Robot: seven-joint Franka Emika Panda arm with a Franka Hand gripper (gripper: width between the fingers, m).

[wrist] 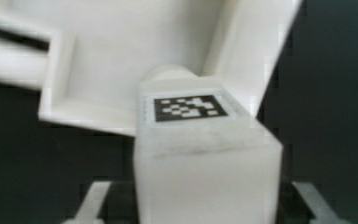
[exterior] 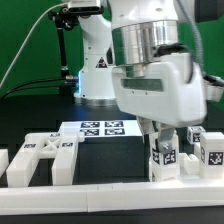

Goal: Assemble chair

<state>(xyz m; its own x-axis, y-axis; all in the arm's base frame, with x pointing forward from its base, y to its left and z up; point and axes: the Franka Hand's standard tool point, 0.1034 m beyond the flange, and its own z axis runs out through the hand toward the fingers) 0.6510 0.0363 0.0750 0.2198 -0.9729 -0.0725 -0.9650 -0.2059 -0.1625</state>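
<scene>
gripper (exterior: 165,141): straddles chair leg (wrist: 202,150), grip unclear to me
place: tabletop's near edge
tip: I'd centre jaws on leg, clamp squarely before lifting

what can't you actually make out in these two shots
- Exterior view: whether the jaws of the gripper touch the tagged block. The arm partly covers them.
- Exterior view: the tagged part at the exterior view's right is cut off by the frame edge.
- Wrist view: everything is blurred. The white panel behind the block runs off the edges, so its shape is unclear.
</scene>
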